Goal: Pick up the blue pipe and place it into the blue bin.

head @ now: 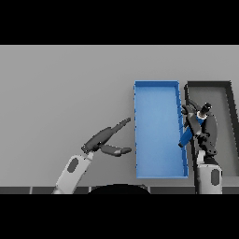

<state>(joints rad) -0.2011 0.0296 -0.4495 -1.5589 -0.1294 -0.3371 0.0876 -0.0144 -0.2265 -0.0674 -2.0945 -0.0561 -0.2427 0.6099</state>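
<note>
Right now, per item:
Right hand (204,127): raised upright by blue bin (158,170) right wall, fingers curled round blue pipe (187,135).
Blue pipe: tilted over bin's right rim.
Left hand (103,140): fingers straight, spread, holding nothing, left of bin.
Dark bin (228,100): far right.

Even, diffuse light falls across the grey desk (65,88), which shades slightly darker toward the far edge. No glare or bright spot shows anywhere. The blue bin (158,88) reads evenly lit, its inner walls a shade deeper. Shadows are faint and soft. Straight edges stay straight out to the frame's sides.
</note>
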